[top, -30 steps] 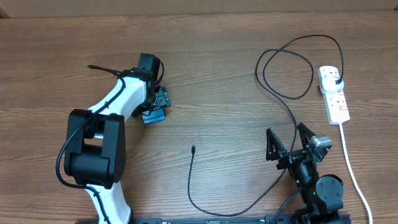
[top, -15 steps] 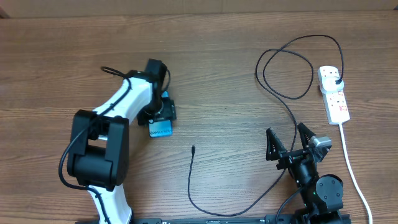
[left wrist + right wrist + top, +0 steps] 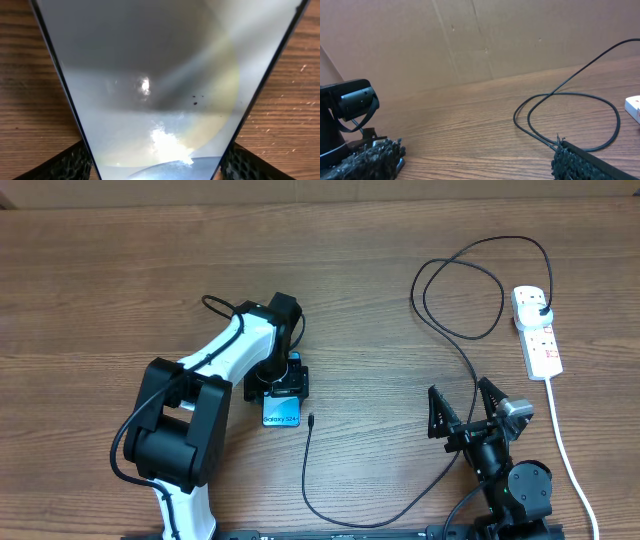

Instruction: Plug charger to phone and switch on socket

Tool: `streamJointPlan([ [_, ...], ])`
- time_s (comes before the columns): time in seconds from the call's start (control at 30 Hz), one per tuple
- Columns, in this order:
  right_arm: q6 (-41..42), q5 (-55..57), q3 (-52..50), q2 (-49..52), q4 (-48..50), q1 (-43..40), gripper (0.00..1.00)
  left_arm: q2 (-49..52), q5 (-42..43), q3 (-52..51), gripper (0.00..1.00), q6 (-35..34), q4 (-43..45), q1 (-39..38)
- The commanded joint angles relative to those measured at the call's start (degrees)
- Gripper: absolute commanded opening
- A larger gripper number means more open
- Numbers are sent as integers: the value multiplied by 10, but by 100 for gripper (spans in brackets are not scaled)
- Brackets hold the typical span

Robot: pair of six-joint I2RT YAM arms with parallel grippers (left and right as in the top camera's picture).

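Left gripper [image 3: 284, 390] clamped on phone [image 3: 282, 418], moved from upper left to just beside charger [image 3: 306, 455] tip. Right gripper [image 3: 465, 412] jaws wide apart, unmoved. Socket [image 3: 538, 332] far right.

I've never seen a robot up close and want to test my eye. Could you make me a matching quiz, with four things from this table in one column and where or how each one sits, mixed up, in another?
Things
1. phone
2. cable tip
3. power strip
4. right gripper

Places or states
A. open wide, holding nothing
B. at the far right of the table, with a black plug in it
C. clamped between the fingers of the left gripper
D. lying loose on the table, just right of the phone

Pairs: 1-C, 2-D, 3-B, 4-A
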Motion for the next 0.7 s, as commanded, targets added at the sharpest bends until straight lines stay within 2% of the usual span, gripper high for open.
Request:
streamJointPlan([
  [0.0,-2,-1,-6,-5,4,-1,100,26,27,-16,80,-17,7,-5],
  [0.13,-2,-1,-6,-5,4,-1,100,26,24,-16,82,-17,7,-5],
  [0.33,-2,-1,-6,-5,4,-1,100,26,21,-16,100,-17,9,-5],
  [0.67,-2,-1,-6,-5,4,-1,100,26,21,-16,100,-16,18,-4],
])
